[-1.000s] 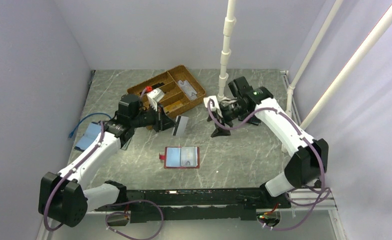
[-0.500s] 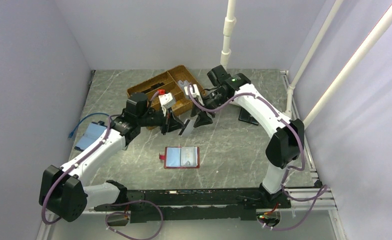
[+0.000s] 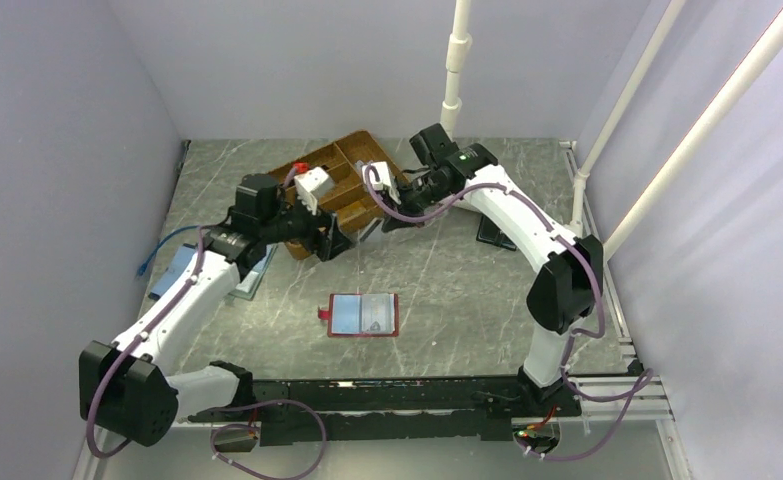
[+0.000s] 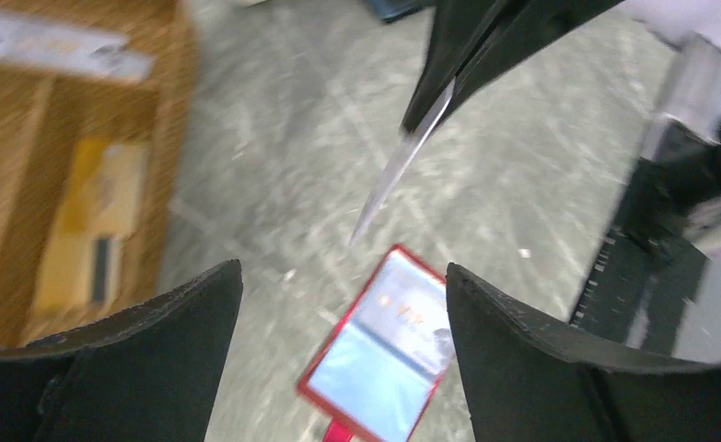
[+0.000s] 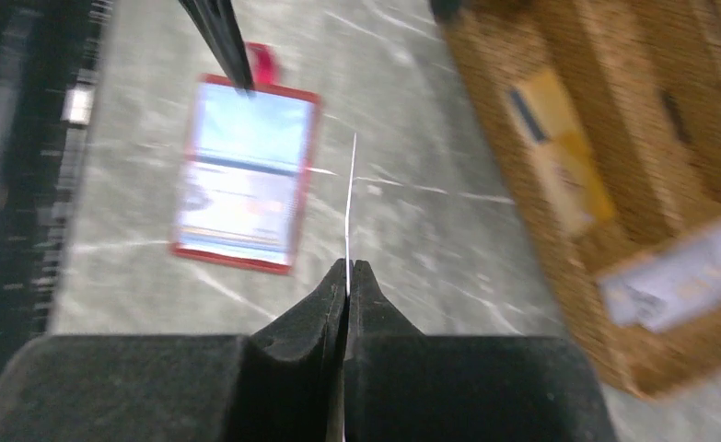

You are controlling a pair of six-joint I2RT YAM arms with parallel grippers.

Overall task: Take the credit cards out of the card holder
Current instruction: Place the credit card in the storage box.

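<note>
**Clerk:** Item one, the grippers?

**Keeper:** Left gripper (image 4: 340,276): jaws spread wide, nothing between them. Right gripper (image 5: 348,272): pinched flat on one card (image 4: 401,164), held edge-on above the table (image 3: 467,290), just right of the left gripper. The card is thin and pale. I cannot tell its colour, since both wrist views show only its edge.

**Clerk:** Item two, the card holder?

**Keeper:** Card holder (image 3: 363,314): red, lying open and flat near the middle of the table, nearer than both grippers and apart from them. Its pale lining faces up and a small red tab shows at its left edge.

**Clerk:** Other stock?

**Keeper:** Wooden tray (image 4: 25,175): far of centre, with dividers. One compartment holds a gold-tan card (image 4: 89,226), and a pale flat piece (image 4: 57,41), blurred, lies in another. Light-blue case (image 3: 179,270): at the left edge. Blue cable (image 3: 162,243): just beside the case. Black wallet (image 3: 494,233): on the right side. White pole (image 3: 454,75): upright at the far wall.

**Clerk:** Obstructions?

**Keeper:** From above, the right arm crosses the tray's right end and hides part of the black wallet. The left arm covers one side of the light-blue case. The two grippers crowd the tray's near corner and leave most of the held card in view between them.
</note>
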